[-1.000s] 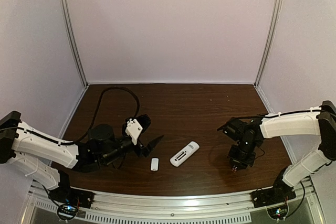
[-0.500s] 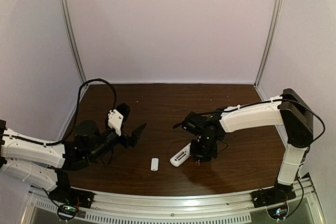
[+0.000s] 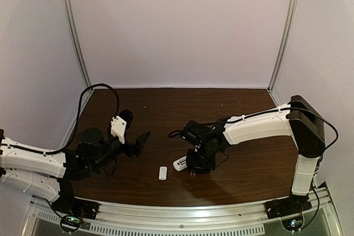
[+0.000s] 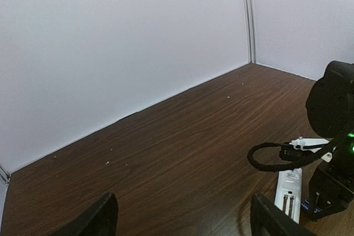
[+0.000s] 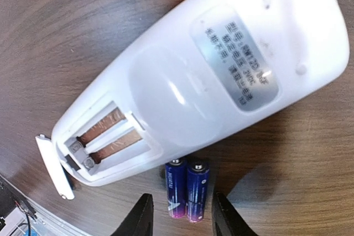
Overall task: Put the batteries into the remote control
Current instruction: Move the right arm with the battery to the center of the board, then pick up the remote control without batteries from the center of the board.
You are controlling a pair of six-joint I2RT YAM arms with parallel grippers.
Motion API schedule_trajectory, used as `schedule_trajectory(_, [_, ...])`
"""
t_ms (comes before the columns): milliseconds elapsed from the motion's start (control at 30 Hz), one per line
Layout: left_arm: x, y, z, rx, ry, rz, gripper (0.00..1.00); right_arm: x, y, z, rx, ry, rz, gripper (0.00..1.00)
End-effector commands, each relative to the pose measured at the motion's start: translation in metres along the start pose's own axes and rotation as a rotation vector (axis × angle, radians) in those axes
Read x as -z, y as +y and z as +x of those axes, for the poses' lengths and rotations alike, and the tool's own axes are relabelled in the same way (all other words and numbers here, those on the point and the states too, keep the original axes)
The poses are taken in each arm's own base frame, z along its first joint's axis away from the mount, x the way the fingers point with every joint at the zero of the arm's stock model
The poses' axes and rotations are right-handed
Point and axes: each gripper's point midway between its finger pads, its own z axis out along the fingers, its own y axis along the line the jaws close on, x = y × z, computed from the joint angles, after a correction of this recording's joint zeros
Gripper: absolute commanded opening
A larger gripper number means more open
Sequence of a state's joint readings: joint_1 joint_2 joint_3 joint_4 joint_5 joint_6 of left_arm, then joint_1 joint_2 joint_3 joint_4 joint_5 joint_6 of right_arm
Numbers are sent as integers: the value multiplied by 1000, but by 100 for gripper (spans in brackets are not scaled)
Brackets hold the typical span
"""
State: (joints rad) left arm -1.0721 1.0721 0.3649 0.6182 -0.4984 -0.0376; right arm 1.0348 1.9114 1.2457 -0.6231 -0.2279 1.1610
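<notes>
Both arms wear smooth white shells: the left arm (image 3: 33, 160) at the lower left of the overhead view, the right arm (image 3: 257, 125) at mid right. Joints, wrists and bases are black. A black cable (image 3: 98, 85) loops above the left arm. The pincer fingers (image 5: 141, 219) are black, tapered wedges.

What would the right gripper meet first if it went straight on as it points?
Likely the batteries between the right gripper's fingers, beside the remote control; then the table. Depth unclear.
</notes>
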Motion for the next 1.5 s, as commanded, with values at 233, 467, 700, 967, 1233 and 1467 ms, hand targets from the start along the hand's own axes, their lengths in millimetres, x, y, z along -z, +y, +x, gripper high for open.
schedule_trajectory(233, [-9, -12, 1, 7, 43, 51, 95, 31, 15, -15, 84, -114, -38, 41])
schedule_trajectory(467, [-12, -34, -10, 13, 73, 180, 97, 93, -4, -53, 162, -345, 5, 54])
schedule_trajectory(700, [-20, -70, 11, -61, 219, 380, 98, 167, -44, -82, 173, -618, -9, 100])
schedule_trajectory(967, [-33, -127, 71, -196, 538, 643, 93, 224, -50, -95, 255, -777, -335, 100])
schedule_trajectory(1233, [-49, -155, 116, -270, 726, 686, 82, 226, -61, -96, 297, -810, -333, 100])
schedule_trajectory(1467, [-69, -160, 148, -272, 814, 630, 76, 227, -60, -89, 328, -788, -396, 100])
